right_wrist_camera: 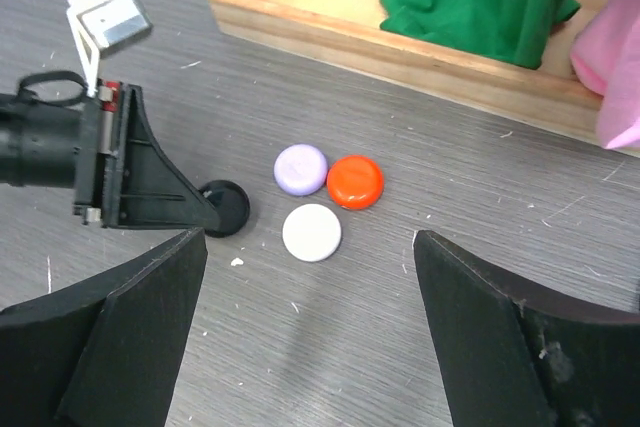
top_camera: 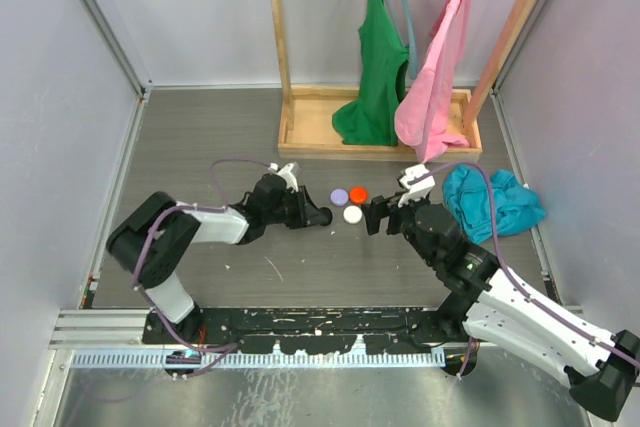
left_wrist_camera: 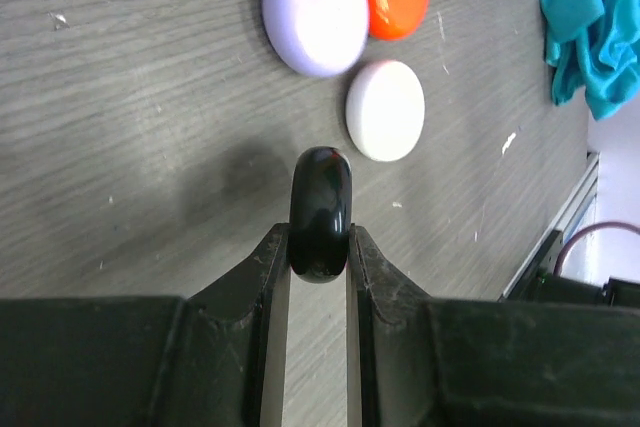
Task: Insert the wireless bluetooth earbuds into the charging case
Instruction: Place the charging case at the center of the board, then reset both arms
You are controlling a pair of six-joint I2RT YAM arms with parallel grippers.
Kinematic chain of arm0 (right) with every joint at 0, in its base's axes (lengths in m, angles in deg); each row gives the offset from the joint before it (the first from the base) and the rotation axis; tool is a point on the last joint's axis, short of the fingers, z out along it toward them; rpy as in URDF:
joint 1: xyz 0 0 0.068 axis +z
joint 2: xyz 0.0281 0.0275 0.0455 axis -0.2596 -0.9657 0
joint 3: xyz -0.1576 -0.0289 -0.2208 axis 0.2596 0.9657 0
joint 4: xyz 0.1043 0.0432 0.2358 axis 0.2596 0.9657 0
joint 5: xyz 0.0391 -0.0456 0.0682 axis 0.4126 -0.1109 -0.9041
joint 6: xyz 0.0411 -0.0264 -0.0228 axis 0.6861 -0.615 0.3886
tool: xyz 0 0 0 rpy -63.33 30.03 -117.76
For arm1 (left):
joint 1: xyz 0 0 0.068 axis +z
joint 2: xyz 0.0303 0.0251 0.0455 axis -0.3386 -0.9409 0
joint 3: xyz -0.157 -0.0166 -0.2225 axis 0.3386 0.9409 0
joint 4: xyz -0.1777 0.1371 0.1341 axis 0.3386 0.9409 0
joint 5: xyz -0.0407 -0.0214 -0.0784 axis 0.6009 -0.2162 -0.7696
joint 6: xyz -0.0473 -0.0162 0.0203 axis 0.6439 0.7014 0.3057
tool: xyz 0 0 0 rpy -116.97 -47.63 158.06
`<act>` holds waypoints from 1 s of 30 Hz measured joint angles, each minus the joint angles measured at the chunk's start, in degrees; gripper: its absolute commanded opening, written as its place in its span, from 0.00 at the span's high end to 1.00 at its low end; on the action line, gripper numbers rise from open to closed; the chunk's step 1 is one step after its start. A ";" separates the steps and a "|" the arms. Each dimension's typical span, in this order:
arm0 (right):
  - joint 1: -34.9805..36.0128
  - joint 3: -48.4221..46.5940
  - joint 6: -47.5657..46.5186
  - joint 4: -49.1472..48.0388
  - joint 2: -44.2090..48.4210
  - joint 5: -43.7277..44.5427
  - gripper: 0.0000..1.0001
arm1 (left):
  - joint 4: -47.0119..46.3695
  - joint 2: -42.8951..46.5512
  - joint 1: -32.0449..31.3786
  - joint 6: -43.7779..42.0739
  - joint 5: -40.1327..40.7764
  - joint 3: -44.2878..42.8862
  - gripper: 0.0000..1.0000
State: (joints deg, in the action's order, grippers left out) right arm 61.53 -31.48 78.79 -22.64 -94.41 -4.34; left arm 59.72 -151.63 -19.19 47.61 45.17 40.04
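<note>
A grey wood-grain table (top_camera: 200, 147) takes up the middle of the frame. At top centre stands a wooden garment rack with a tray base (top_camera: 300, 137), with a green top (top_camera: 375, 67) and a pink top (top_camera: 435, 87) hanging from it. A crumpled teal cloth (top_camera: 495, 202) lies at centre right. The left gripper (left_wrist_camera: 318, 237), centre left, is clamped on a glossy black round plastic disc (left_wrist_camera: 320, 197) stood on edge. The right gripper (top_camera: 376, 217), right of centre, has its jaws wide apart. Between them lie a lilac round disc (right_wrist_camera: 301, 169), an orange one (right_wrist_camera: 355, 181) and a white one (right_wrist_camera: 311, 232). The earbuds are too small to make out.
</note>
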 measured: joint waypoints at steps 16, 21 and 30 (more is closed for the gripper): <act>0.00 1.60 0.35 0.55 5.92 3.89 0.07 | -2.78 -10.80 -0.02 12.90 0.57 -7.41 0.38; 0.00 1.57 0.37 2.40 7.91 5.73 0.06 | -3.82 -9.79 -0.22 13.46 1.07 -7.39 0.01; 0.00 -0.85 1.16 9.70 12.72 11.10 0.00 | 9.05 3.54 1.05 9.29 8.92 -1.14 0.02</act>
State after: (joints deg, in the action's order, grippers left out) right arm 61.53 -32.33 79.94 -12.93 -81.69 6.76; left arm 68.76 -148.09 -18.14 56.90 54.09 38.90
